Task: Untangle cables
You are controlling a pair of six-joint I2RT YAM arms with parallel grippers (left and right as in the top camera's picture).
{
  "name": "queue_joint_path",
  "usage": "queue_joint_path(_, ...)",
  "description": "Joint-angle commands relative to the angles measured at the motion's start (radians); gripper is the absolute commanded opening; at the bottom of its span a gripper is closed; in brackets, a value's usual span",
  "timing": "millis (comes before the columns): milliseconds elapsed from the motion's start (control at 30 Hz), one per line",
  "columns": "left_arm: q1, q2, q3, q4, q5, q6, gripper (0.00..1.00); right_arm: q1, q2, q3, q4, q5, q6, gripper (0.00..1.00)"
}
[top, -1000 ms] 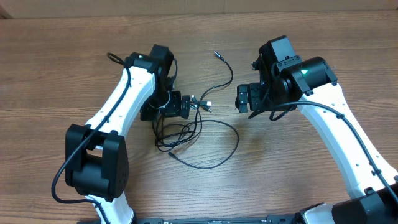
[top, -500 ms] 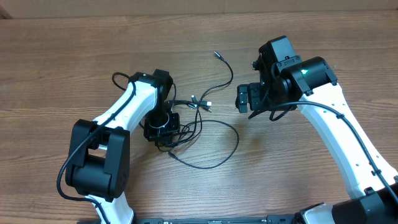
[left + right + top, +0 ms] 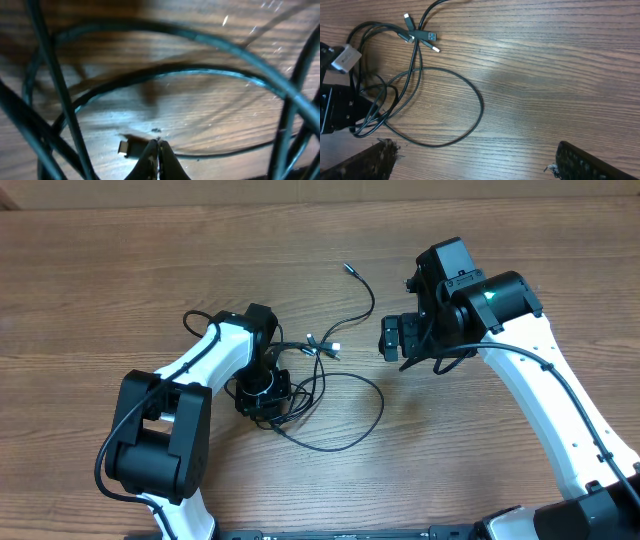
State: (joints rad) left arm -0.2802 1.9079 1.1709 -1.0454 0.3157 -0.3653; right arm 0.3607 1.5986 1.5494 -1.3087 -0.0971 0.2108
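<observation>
The cables [image 3: 335, 405] are thin black cords in a tangle at the table's middle, with a wide loop [image 3: 445, 107] toward the right. Several plug ends [image 3: 325, 345] cross just above the tangle, also in the right wrist view as plug ends [image 3: 417, 35]; one more cable end [image 3: 348, 268] lies farther back. My left gripper [image 3: 265, 395] points down into the tangle's left part. Its fingertips [image 3: 152, 150] are pressed together on a thin cable right behind a small plug [image 3: 125, 146]. My right gripper [image 3: 392, 338] hovers open to the right of the plugs, nothing between its fingers [image 3: 580, 160].
Loops of cable [image 3: 165, 75] hang close in front of the left wrist camera. A thicker black arm cable [image 3: 195, 318] arcs beside the left arm. The wooden table [image 3: 480, 450] carries nothing else in view.
My left gripper has swung from beside the plug ends down onto the tangle and gone from open to shut. The right arm has not moved.
</observation>
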Motion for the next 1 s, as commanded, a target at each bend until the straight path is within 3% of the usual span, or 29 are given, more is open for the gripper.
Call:
queue_joint_path(0, -0.003, 0.002, -0.010, 0.027, 0.018, -0.010, 0.04, -0.003, 0.003, 0.021, 0.003, 0.007, 0.010, 1.00)
queue_joint_path(967, -0.008, 0.002, -0.122, 0.187, 0.018, -0.043, 0.04, -0.003, 0.003, 0.021, 0.003, 0.007, 0.010, 1.00)
